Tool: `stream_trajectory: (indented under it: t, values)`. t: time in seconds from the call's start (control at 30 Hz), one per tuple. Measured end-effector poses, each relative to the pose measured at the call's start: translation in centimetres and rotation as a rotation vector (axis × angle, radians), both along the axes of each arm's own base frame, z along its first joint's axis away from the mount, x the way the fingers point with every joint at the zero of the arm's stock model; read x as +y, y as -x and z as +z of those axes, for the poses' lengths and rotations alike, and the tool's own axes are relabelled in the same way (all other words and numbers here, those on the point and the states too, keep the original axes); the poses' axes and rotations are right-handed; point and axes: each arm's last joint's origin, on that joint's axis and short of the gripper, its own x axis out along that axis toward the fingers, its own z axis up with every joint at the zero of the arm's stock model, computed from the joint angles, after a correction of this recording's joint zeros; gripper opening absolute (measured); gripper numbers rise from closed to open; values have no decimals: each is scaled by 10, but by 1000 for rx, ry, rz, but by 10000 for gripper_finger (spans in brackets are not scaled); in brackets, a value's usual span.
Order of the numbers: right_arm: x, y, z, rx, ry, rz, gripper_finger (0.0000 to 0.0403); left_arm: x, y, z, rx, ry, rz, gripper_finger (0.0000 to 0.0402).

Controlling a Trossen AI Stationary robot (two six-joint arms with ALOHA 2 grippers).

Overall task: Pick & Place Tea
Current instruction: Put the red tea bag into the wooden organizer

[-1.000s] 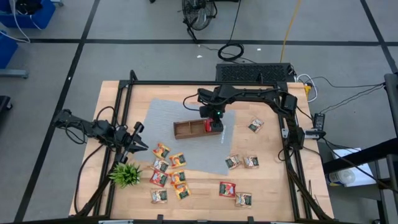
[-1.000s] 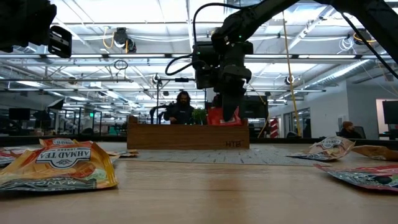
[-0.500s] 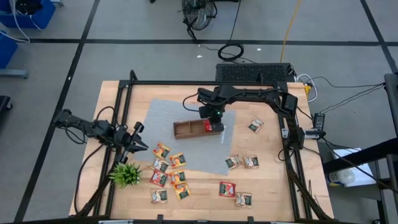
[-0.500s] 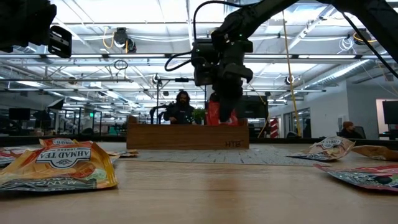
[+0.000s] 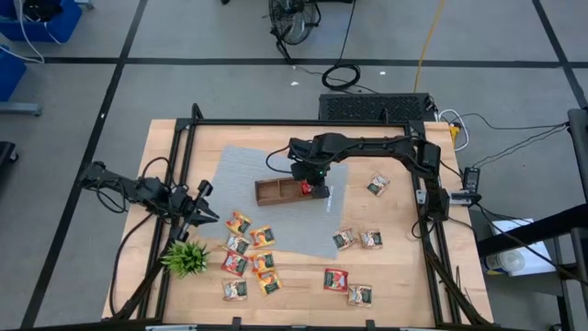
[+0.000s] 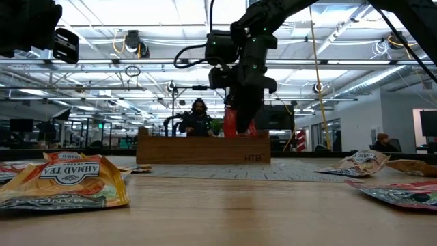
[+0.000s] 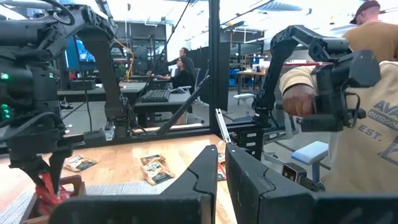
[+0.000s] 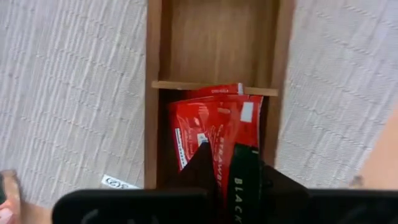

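Observation:
A brown wooden tray (image 5: 276, 190) lies on a grey mat (image 5: 239, 175). Red tea sachets (image 8: 208, 118) fill its right compartment. My right gripper (image 5: 310, 184) points steeply down over that compartment, shut on one upright red sachet (image 6: 237, 121). Other tea sachets lie flat on the table: a cluster at the near left (image 5: 250, 248), a pair at the right (image 5: 356, 239), two near the front (image 5: 346, 285) and one at the far right (image 5: 378, 185). My left gripper (image 5: 204, 213) waits shut at the table's left edge, touching nothing. My right gripper pinches the upper edge of a red sachet (image 8: 224, 155) between its two fingers, coming from above and pointing steeply down. The sachet stands upright below the fingers (image 6: 249, 109). Its lower part is inside the tray's right compartment, among the other red sachets.
A small green plant (image 5: 186, 257) stands at the near left beside the sachet cluster. A black metal frame (image 5: 276, 121) runs along the table's edges. A person (image 7: 367, 93) stands beyond the table's right side. The tray's left and middle compartments (image 8: 214, 37) show bare wood.
My right gripper has shut over the tray's right compartment, closing on the upright red sachet. It has also shifted a little toward the table's left, risen slightly and rolled its wrist.

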Motion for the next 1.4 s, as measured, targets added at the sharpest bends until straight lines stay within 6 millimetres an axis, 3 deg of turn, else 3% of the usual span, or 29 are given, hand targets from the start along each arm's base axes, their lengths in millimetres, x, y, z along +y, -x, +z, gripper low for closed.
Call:
stream_trajectory:
  t: [0.2,0.8,1.17,1.4]
  values:
    - [2,2,11,-23,69,-22,9,0,0,0,-1,0,0,35]
    - [1,-3,14,-64,160,-26,9,0,0,0,0,0,0,35]
    - [1,-2,-13,-122,178,-13,9,0,0,0,0,0,0,35]
    - [1,-3,-14,-142,187,-18,22,0,0,0,0,0,0,35]
